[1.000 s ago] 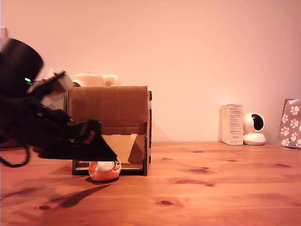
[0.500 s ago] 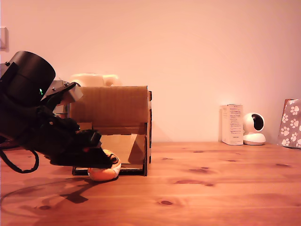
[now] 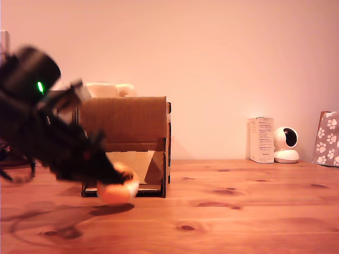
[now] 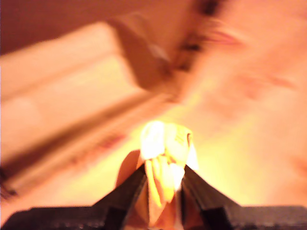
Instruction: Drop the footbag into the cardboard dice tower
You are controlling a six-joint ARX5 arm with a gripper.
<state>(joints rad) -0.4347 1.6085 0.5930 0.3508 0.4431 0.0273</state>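
Now the gripper (image 3: pixel 117 182) has closed on the footbag (image 3: pixel 119 188), which a second ago sat free on the table (image 3: pixel 238 211) with the tool poised above it; in the wrist view the two dark fingers (image 4: pixel 125 191) pinch the squashed yellow-orange ball (image 4: pixel 162 167) between them. Motion blur over the arm and the bag suggests the lift is just starting, though the bag remains low, right in front of the cardboard dice tower (image 3: pixel 127 127), at about seven o'clock from its front opening. So the grasp looks done, and what remains is the carry up and over. The tower's top edge stands well above the bag, at twelve o'clock from it, and must be cleared before release. A pale object (image 3: pixel 108 89) behind the tower pokes above that edge and may crowd the approach. Well apart at three o'clock stand a white box (image 3: pixel 261 139), a small white camera (image 3: pixel 286 144) and a paw-print box (image 3: pixel 327 138), none in the way.
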